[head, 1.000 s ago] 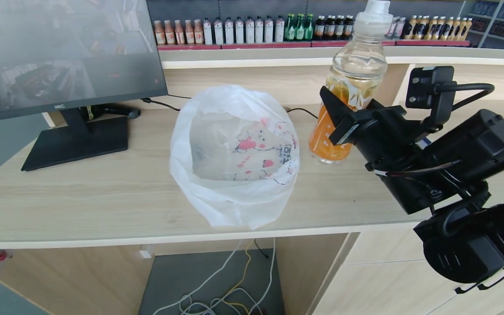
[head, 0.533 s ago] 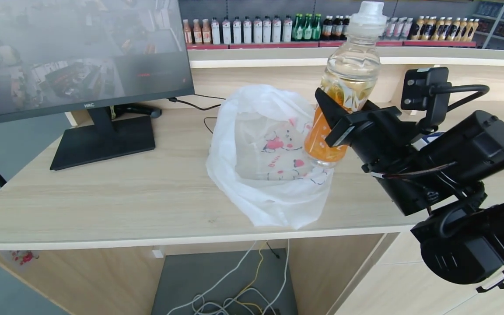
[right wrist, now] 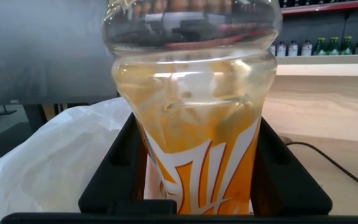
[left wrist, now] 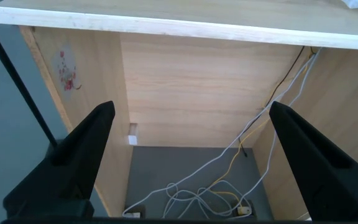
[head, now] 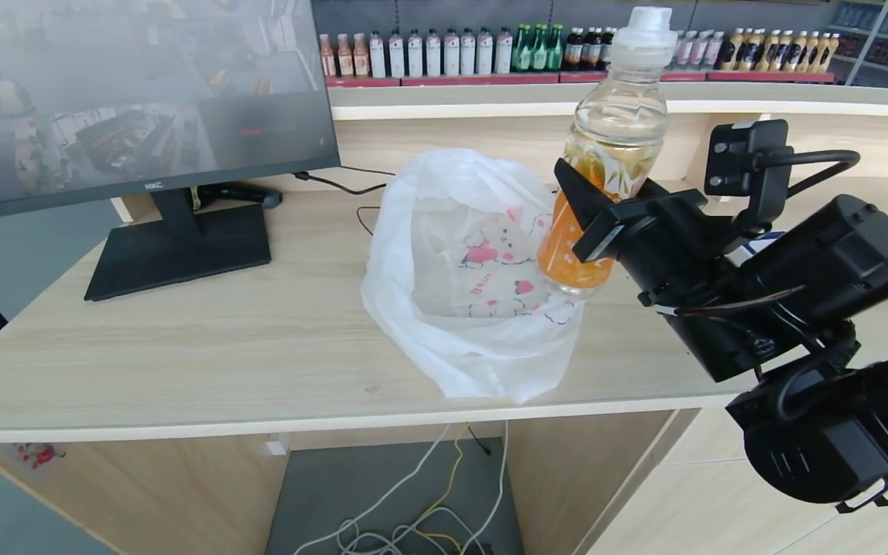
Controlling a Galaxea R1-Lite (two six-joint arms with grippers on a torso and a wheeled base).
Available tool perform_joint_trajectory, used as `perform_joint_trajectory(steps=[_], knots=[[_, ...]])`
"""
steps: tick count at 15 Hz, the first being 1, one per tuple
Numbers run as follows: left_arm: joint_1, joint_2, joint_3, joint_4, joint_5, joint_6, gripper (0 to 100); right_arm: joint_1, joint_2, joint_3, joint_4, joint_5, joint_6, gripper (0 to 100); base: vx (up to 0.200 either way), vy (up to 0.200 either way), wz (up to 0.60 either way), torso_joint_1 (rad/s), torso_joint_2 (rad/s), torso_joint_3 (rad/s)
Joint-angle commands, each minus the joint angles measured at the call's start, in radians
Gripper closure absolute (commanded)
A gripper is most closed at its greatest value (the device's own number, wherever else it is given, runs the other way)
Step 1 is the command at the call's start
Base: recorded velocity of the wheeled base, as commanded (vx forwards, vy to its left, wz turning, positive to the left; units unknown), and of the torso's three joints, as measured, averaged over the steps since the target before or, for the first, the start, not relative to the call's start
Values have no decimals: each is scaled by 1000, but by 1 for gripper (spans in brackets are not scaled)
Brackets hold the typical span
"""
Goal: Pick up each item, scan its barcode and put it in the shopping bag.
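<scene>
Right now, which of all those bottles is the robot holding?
The orange-labelled bottle with the white cap, clamped upright in the right gripper near the bag. The other bottles stand in a row on the far shelf, untouched.

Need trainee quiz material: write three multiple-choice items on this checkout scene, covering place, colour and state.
1. Where is the bottle? A in the right claw, by the shopping bag; B lying inside the bag; C on the floor.
2. What colour is its label? A blue; B orange; C green.
3. The left claw is: A shut on the bag; B shut on the bottle; C open, empty.
Answers: A, fingers flank the upright bottle; B, orange wrap shows; C, fingers wide apart, nothing between.
</scene>
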Motion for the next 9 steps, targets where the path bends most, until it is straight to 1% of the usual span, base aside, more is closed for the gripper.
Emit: perform_joint_trajectory(steps=[1,2,4,5,6,9], knots=[[0,0,0,0,0,0,0,-1,20,-30,5,-1,0,100,0,0,0,0,0,0],[0,0,0,0,0,1,0,6,29,-59,29,-1,0,100,0,0,0,0,0,0],[0,0,0,0,-1,0,0,38,34,-128,146,0,0,100,0,0,0,0,0,0],[0,0,0,0,0,1,0,42,45,-143,177,0,0,100,0,0,0,0,0,0],[0,0,0,0,-1,0,0,44,66,-174,195,0,0,100,0,0,0,0,0,0],[0,0,0,0,0,0,0,46,138,-324,246,-6,-1,100,0,0,0,0,0,0]])
